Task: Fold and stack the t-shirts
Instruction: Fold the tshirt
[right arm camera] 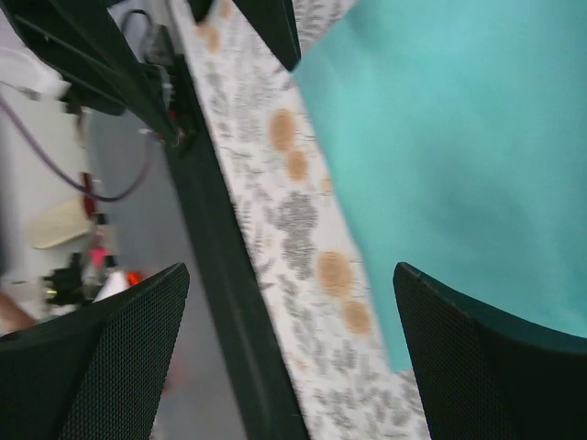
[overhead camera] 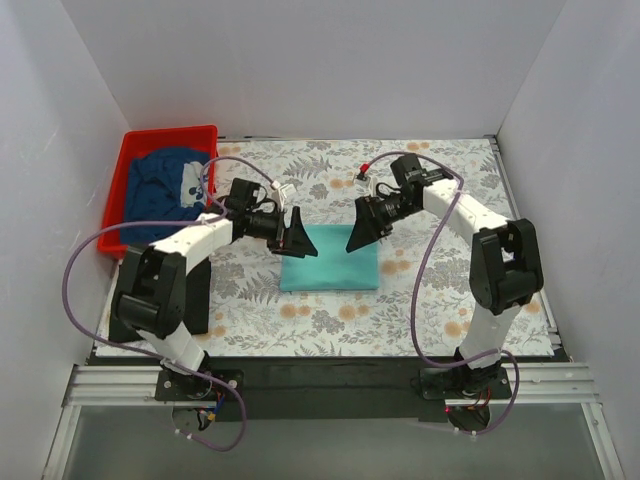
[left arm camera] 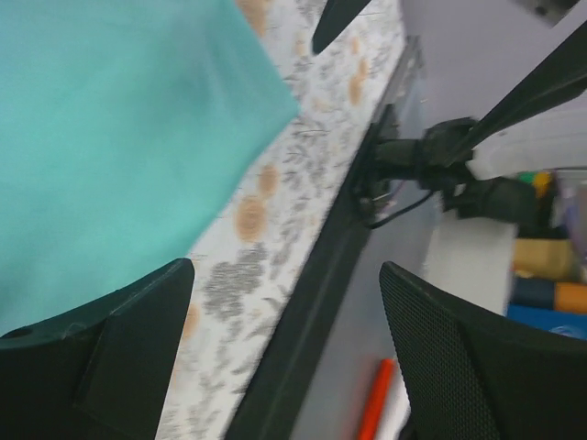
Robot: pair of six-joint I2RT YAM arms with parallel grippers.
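Observation:
The teal t-shirt point(overhead camera: 330, 262) lies folded into a flat rectangle at the middle of the floral table cover; it also shows in the left wrist view point(left arm camera: 110, 137) and the right wrist view point(right arm camera: 459, 147). The navy t-shirt with a white print point(overhead camera: 165, 182) lies crumpled in the red bin point(overhead camera: 127, 158). A folded black t-shirt lies at the front left of the table. My left gripper point(overhead camera: 297, 240) is open and empty above the teal shirt's far left corner. My right gripper point(overhead camera: 362, 236) is open and empty above its far right corner. Both hover, not touching the cloth.
The red bin stands at the far left of the table. White walls close in the left, back and right sides. The black table edge point(overhead camera: 330, 368) runs along the front, with the arm bases on it.

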